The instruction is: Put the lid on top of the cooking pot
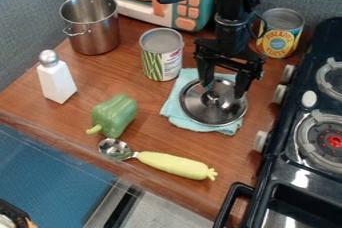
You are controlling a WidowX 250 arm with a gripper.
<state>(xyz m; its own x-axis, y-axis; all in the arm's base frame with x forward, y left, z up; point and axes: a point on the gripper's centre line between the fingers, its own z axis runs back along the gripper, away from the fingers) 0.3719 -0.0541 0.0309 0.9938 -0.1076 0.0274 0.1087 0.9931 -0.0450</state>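
Note:
The gripper point(222, 91) hangs over the metal lid at the right of the counter, its two fingers spread apart with the lid's knob low between them. The round silver lid point(206, 114) lies knob up on a folded light-blue cloth point(175, 111). I cannot tell whether the fingertips touch the lid. At the back left stands the steel cooking pot point(97, 31), upright and uncovered, with a handle on its near side.
A green-labelled can point(161, 57) stands between pot and gripper; a yellow-labelled can point(280, 33) is behind right. Around them are a white shaker point(56, 78), green pepper point(115, 115), yellow-handled spoon point(175, 165), toy microwave point(193, 5) and stove point(308, 172).

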